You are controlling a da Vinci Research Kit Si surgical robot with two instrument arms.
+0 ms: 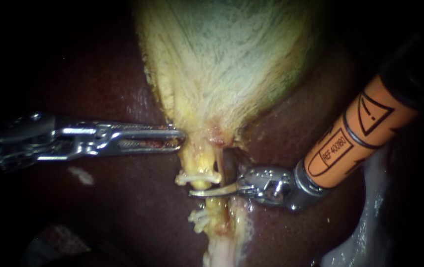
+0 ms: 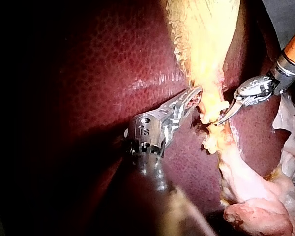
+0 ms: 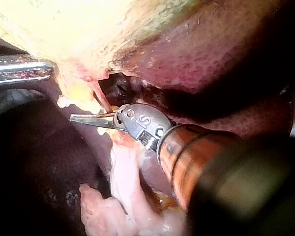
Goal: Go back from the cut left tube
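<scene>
The pale yellow-green gallbladder (image 1: 227, 59) narrows downward into a yellow left tube (image 1: 198, 160). Two whitish clips sit on the tube, one higher (image 1: 197, 177) and one lower (image 1: 199, 217). My right instrument (image 1: 194, 193), on an orange shaft, lays its curved blades shut across the tube between the two clips; whether the tube is parted behind the blades is hidden. A thin right tube (image 1: 219, 158) runs beside it. My left instrument (image 1: 181, 138) is shut on the gallbladder's neck at its left edge. Both tips show in the wrist views: right (image 3: 73, 118), left (image 2: 197, 92).
Dark red liver (image 1: 123, 198) surrounds the gallbladder on both sides. Pale loose tissue (image 1: 365, 232) lies under the right shaft, with pink fatty tissue (image 2: 255, 216) below the tube. A dark hollow (image 3: 123, 86) opens just behind the blades.
</scene>
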